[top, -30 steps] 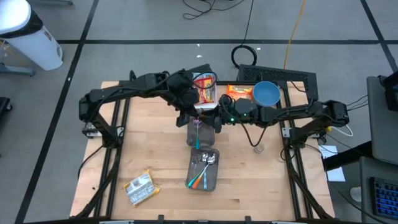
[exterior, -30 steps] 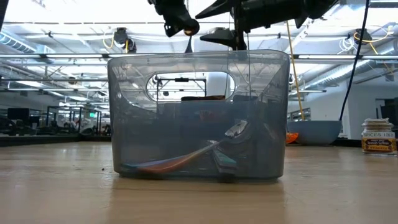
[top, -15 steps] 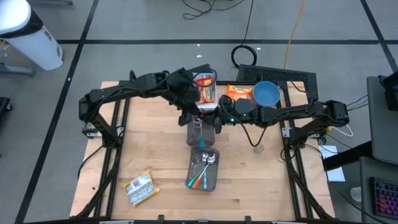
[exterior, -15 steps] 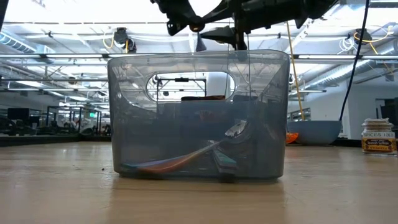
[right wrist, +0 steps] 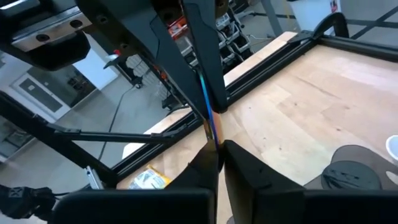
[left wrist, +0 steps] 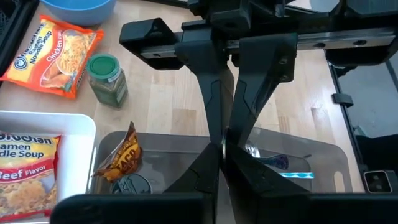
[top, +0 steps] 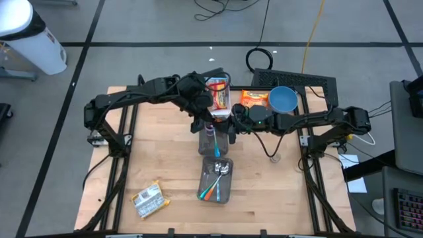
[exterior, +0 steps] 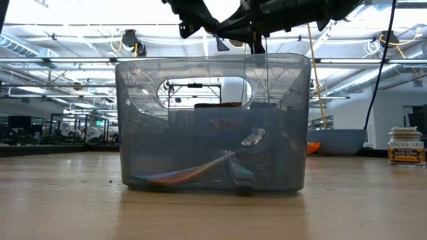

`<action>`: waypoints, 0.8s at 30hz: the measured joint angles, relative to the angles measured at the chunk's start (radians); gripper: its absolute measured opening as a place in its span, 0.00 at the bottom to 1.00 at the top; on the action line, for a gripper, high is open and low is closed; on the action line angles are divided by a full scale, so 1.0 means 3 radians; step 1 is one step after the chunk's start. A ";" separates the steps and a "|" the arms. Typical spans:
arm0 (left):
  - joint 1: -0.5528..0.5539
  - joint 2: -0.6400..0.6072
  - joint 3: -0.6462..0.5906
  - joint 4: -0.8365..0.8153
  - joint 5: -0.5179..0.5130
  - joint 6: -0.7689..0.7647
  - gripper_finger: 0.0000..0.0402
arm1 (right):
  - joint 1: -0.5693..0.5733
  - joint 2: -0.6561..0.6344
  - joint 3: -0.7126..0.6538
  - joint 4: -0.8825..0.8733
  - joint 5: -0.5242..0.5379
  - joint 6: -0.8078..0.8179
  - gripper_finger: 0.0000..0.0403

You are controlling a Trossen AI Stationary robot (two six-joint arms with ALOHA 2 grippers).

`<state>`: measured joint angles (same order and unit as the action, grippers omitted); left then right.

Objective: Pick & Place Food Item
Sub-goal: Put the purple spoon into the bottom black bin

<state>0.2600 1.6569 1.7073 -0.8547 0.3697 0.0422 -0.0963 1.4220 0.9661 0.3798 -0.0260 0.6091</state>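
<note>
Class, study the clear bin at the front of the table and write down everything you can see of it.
The clear bin is a translucent grey-tinted plastic container with rounded corners and an oval handle cut-out in its wall. It stands upright on the wooden table, open at the top. Inside lie colourful utensils, including a metal spoon and teal and orange handles, resting on its floor. From above it sits near the table's front middle, just in front of a second similar bin. Neither gripper touches it.

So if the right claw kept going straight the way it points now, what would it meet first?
The left claw: the right claw is shut on a thin blue utensil that the left one holds too, tip to tip. Depth beyond that is unclear.
</note>
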 joint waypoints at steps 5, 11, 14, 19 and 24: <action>0.0086 0.0000 0.0000 0.0006 0.0119 0.0096 0.08 | -0.0001 0.0000 0.0000 0.0013 0.0008 -0.0009 0.01; 0.0314 -0.0005 0.0000 -0.0003 0.0595 0.0070 0.27 | -0.0002 0.0000 0.0000 0.0014 0.0001 -0.0048 0.00; 0.0422 -0.0005 0.0000 -0.0008 0.0723 -0.0034 0.37 | -0.0004 0.0000 0.0000 0.0027 0.0004 -0.0068 0.00; 0.0677 -0.0087 0.0104 -0.0389 0.0710 0.0011 0.50 | -0.0082 -0.0056 -0.0003 0.0092 -0.0004 -0.0080 0.00; 0.1008 -0.0299 0.0226 -0.0871 0.0700 0.0105 0.55 | -0.0228 -0.0293 -0.0002 0.0058 0.0056 -0.0194 0.00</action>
<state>0.5623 1.5672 1.7752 -1.1161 0.5798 0.0737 -0.1648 1.3340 0.9655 0.3973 -0.0091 0.5510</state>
